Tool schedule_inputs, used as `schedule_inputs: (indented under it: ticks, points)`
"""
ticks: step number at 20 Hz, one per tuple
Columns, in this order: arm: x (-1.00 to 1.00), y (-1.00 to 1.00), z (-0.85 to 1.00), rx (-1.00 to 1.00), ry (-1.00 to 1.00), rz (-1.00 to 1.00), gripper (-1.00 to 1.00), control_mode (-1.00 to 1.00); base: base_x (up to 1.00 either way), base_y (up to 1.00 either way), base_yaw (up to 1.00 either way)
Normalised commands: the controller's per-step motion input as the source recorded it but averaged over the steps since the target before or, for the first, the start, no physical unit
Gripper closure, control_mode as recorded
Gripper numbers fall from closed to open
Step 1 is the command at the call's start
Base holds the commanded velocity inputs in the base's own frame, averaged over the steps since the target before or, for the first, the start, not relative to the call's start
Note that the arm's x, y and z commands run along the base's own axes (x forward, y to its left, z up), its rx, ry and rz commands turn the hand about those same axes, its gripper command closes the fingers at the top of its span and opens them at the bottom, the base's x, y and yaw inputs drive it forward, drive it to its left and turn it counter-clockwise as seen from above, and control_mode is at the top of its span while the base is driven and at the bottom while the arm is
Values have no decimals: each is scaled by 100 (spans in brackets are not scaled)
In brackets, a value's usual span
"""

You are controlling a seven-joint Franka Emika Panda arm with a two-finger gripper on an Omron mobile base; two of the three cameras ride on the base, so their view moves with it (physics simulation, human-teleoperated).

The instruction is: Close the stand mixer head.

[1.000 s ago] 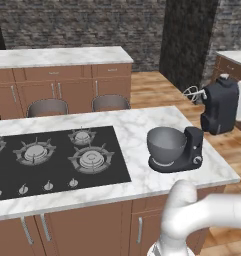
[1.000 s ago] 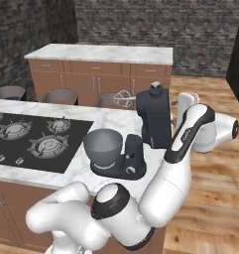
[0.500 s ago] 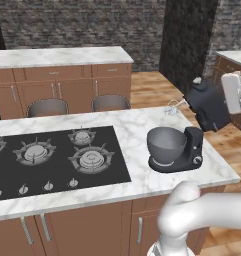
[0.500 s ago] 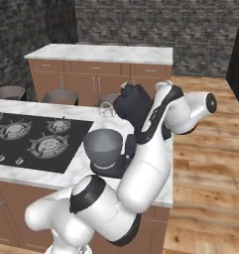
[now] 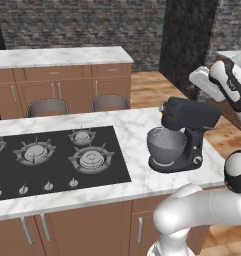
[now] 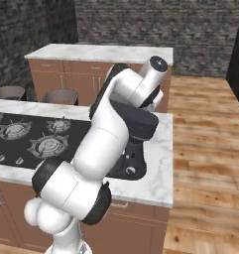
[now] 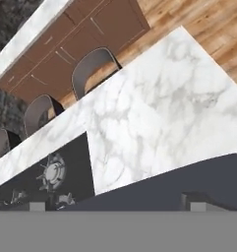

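Sitting lowered, one stand mixer head (image 5: 189, 114), one bowl (image 5: 165, 145)

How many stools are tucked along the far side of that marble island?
3, in the hand view: one stool nearest the mixer end, a middle stool, and a third stool at the picture's edge. More may be hidden.

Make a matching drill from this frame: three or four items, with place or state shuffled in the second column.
Items:
1. dark charcoal stand mixer head
2. grey metal mixing bowl
3. black gas cooktop
4. grey round-backed stools

Place or state:
A. set into the white marble counter, left of the mixer
B. lowered, level over the bowl
C. on the far side of the island
D. on the mixer base, under the head

Pairs: 1-B, 2-D, 3-A, 4-C
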Motion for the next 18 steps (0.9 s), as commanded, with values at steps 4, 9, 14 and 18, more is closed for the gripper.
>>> schedule_inputs:
  ticks: [4,9,14,18]
  points:
    - [-16,95,22,-28,0,3,-100,-100,0,0,0]
    - [-27,33,23,-21,-4,1,-100,-100,0,0,0]
    - [-21,11,0,-10,-3,0,-100,-100,0,0,0]
    - [-4,1,0,-1,-1,0,-100,-100,0,0,0]
